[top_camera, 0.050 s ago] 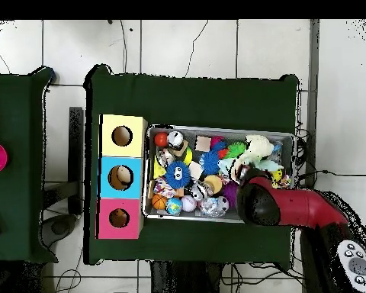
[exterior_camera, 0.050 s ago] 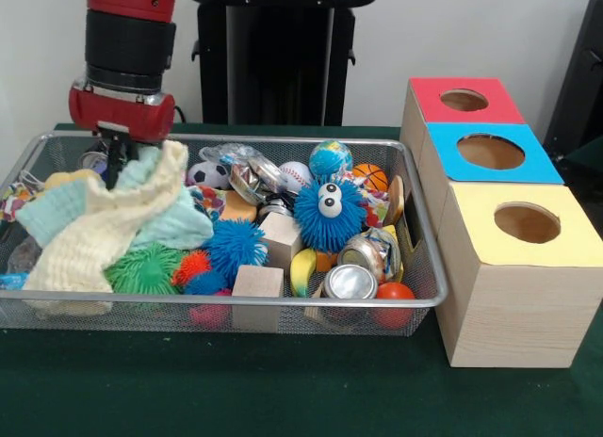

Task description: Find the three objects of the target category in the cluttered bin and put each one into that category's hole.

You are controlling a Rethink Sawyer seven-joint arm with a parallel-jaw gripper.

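Front view: wire-mesh bin (exterior_camera, 0.050 s ago: 415, 267) on green table (exterior_camera, 0.050 s ago: 283, 390), packed w/ clutter. Red-and-black arm (exterior_camera, 0.050 s ago: 127, 51) comes down at bin's far-left corner; gripper (exterior_camera, 0.050 s ago: 115, 164) sits low among the cloths, tips hidden behind a pale-yellow knit cloth (exterior_camera, 0.050 s ago: 94, 239), so jaw state can't be told. A mint cloth (exterior_camera, 0.050 s ago: 174, 225) lies draped just beside the yellow one.

Mid-bin: blue spiky toy w/ googly eyes (exterior_camera, 0.050 s ago: 329, 214); smaller blue spiky ball (exterior_camera, 0.050 s ago: 234, 249) to its left; green spiky ball (exterior_camera, 0.050 s ago: 143, 270) near front-left. Wooden cubes (exterior_camera, 0.050 s ago: 256, 282) at front rim. Crushed cans (exterior_camera, 0.050 s ago: 350, 283) front-right, touching an orange-red ball (exterior_camera, 0.050 s ago: 394, 294). Along far wall: soccer ball (exterior_camera, 0.050 s ago: 208, 175), baseball (exterior_camera, 0.050 s ago: 296, 176), globe ball (exterior_camera, 0.050 s ago: 330, 158), mini basketball (exterior_camera, 0.050 s ago: 371, 177). Banana (exterior_camera, 0.050 s ago: 301, 270) betw. cube and can.

Right of bin, touching in a row: 3 wooden boxes, each w/ round hole on top: yellow-top box (exterior_camera, 0.050 s ago: 523, 267) nearest, blue-top box (exterior_camera, 0.050 s ago: 490, 153) middle, red-top box (exterior_camera, 0.050 s ago: 464, 100) farthest. Target category not identifiable from the views.

Overhead view: arm (top_camera, 0.050 s ago: 293, 207) reaches over bin's end farthest from the boxes.
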